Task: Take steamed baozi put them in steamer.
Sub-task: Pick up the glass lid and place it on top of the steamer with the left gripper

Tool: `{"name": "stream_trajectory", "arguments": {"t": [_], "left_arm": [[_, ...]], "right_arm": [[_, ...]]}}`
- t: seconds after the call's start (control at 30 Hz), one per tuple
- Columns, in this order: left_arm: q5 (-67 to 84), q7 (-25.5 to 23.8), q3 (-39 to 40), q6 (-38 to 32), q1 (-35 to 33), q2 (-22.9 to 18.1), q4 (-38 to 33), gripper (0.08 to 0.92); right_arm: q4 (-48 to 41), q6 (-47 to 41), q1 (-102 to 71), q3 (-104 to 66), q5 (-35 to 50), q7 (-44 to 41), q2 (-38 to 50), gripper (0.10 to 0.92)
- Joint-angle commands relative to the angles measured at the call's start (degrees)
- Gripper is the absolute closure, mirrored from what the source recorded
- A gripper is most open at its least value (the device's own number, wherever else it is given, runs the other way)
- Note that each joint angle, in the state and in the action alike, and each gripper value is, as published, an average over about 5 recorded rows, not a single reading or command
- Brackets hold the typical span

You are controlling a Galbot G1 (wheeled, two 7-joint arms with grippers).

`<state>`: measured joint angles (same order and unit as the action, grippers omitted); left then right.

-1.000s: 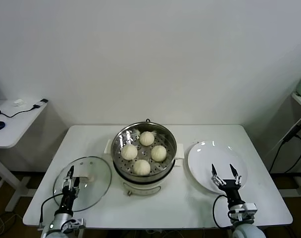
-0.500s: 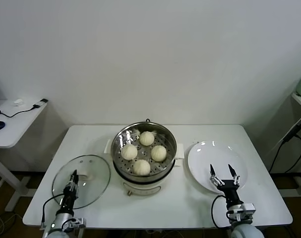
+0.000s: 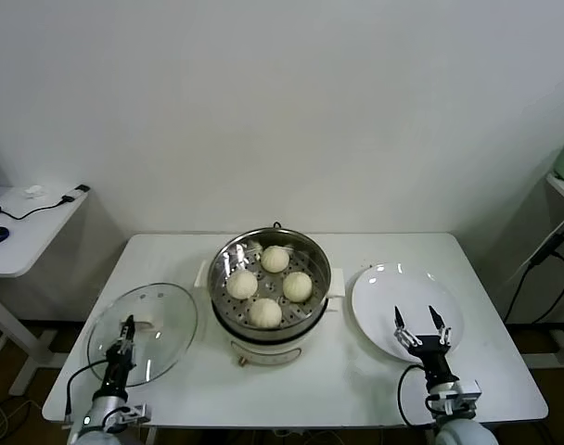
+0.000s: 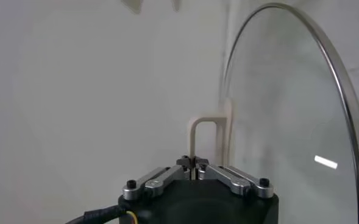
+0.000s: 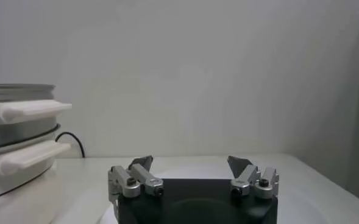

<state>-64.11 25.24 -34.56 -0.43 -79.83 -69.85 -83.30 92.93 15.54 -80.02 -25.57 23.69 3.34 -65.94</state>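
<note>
Steamed baozi [image 3: 264, 313]: four smooth cream domes in steamer [image 3: 313, 300] (left tool [image 3: 126, 330] closed, right tool [image 3: 421, 324] spread).

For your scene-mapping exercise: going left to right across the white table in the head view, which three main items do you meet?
Round glass lid with steel rim → round shiny steel steamer holding four cream-white baozi → flat white plate.

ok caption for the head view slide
Four baozi in the steamer, left pincer shut at the lid.
</note>
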Motion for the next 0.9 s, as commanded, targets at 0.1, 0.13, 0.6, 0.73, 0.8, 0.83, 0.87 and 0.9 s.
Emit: {"name": "stream_trajectory", "arguments": {"t": [0.1,0.13,0.6,0.73,0.8,0.83,0.87,0.9], "left_arm": [[10.7,-19.3,-6.5,13.5,-8.7,7.3,-30.7,0.875],[10.7,-21.1,-6.6,14.9,-8.4,7.9,-32.2,0.875],[-5.2,-33.7,11.8,30.8,1.1,6.9,-44.1,0.875],[-11.0,-36.6,21.4,34.5,5.9,3.7,-43.6,0.875],[-12.9,-38.3,25.3,36.0,8.0,1.7,-43.0,0.875],[-13.6,-39.2,27.4,36.9,9.0,0.4,-42.7,0.875],[-14.3,-39.9,29.0,37.6,9.8,-0.8,-42.3,0.875],[-15.1,-40.6,30.6,38.3,10.7,-2.1,-41.9,0.875]], "right_arm": [[1.5,-3.5,0.0,-0.2,-2.3,2.6,0.8,0.203],[1.5,-3.7,-0.1,-0.2,-2.5,2.7,0.8,0.203],[1.1,-2.1,-2.1,-1.5,-3.5,1.8,0.7,0.203],[0.7,-1.6,-2.2,-1.6,-3.6,1.5,0.7,0.203],[0.5,-1.4,-2.3,-1.6,-3.7,1.4,0.7,0.203],[0.4,-1.2,-2.4,-1.6,-3.7,1.4,0.7,0.203],[0.2,-1.1,-2.5,-1.6,-3.7,1.3,0.7,0.203],[0.1,-1.0,-2.5,-1.6,-3.7,1.2,0.7,0.203]]}}
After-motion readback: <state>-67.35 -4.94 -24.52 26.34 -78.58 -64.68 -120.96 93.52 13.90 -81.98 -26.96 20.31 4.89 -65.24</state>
